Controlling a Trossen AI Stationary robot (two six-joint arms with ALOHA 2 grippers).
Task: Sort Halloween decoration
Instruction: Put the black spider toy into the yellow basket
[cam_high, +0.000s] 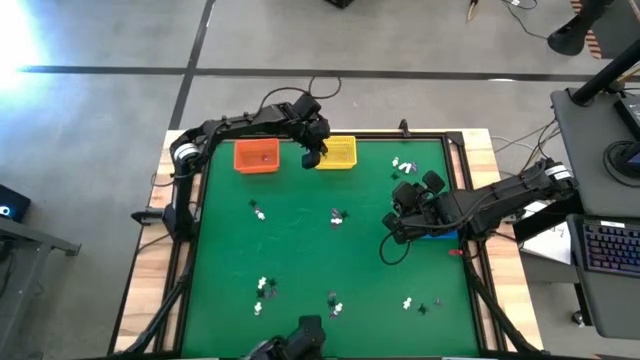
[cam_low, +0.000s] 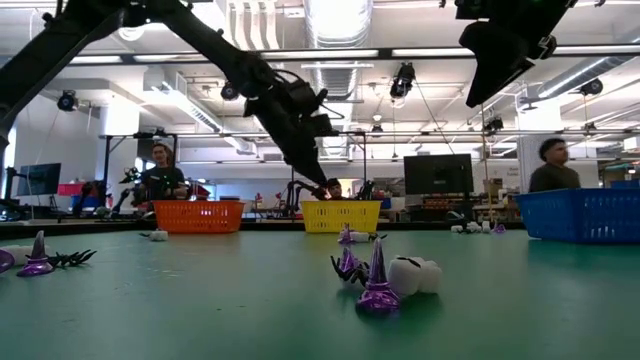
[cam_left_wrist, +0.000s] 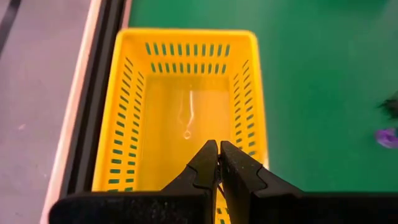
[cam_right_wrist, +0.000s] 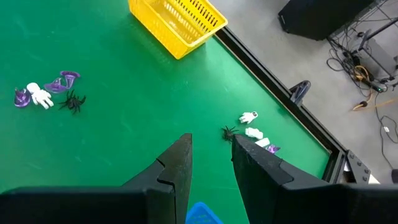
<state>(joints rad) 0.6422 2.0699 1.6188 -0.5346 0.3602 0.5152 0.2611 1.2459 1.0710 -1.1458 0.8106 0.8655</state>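
At the table's eleven o'clock sits the orange basket (cam_high: 256, 157); beside it the left gripper (cam_high: 312, 156), fingers pressed shut, hangs over the yellow basket (cam_high: 338, 151). Halloween decoration (cam_high: 337, 216) lies scattered across the green mat (several loose clusters). At three o'clock the right gripper (cam_high: 392, 229) hovers, fingers parted, holding nothing.

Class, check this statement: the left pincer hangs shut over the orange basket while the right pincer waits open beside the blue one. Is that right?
Not quite. The left pincer hangs shut over the yellow basket, as the left wrist view shows. The right pincer does wait open beside the blue basket.
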